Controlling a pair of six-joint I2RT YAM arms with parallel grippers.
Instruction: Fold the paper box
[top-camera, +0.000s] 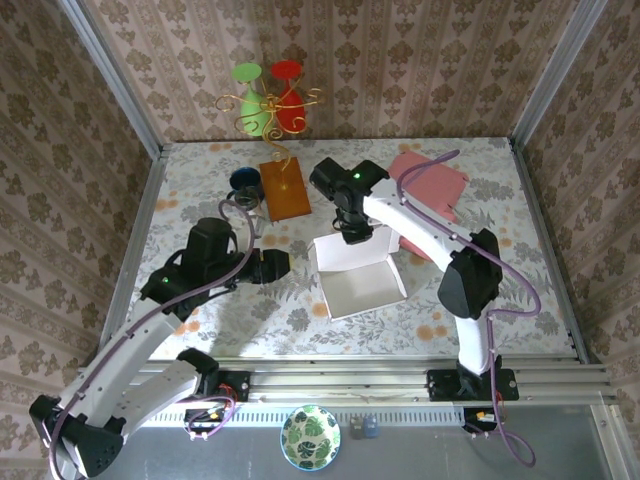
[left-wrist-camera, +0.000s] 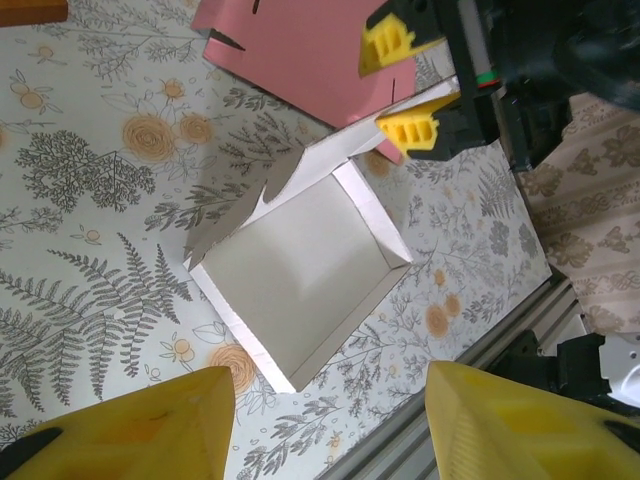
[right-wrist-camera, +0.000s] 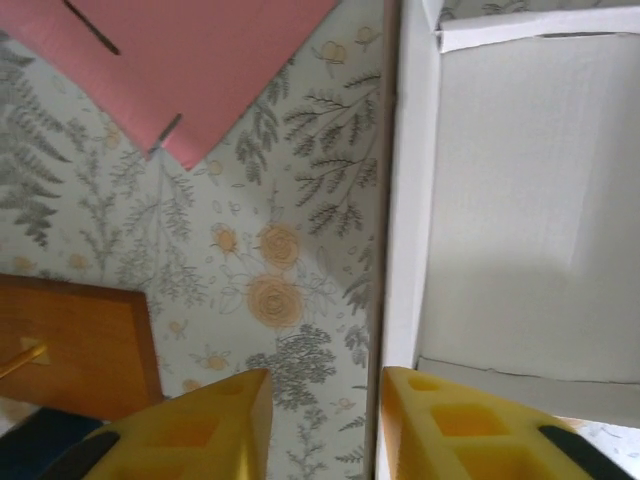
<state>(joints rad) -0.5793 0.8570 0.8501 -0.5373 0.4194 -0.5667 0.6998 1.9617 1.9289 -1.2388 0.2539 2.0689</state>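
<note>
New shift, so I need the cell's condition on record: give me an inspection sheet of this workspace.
Surface: floral-print tablecloth, flat, no spills seen.
Job's things: white paper box, half folded, top open, mid-table.
Clutter: flat pink card sheet; orange wooden board with gold wire stand; dark blue round container; leaf-patterned bowl on front ledge.
Pincers: left pincer open, empty, apart from box; right pincer open, straddling box's far wall.
Cables: purple cables along both arms.
Surroundings: patterned wallpaper walls, metal frame rails.

It was a robot test cell dressed like a home: damask wallpaper panels (top-camera: 400, 60) in aluminium framing (top-camera: 112, 75) boxed a floral tabletop (top-camera: 250, 310), a metal rail (top-camera: 350, 378) along its near edge.
</note>
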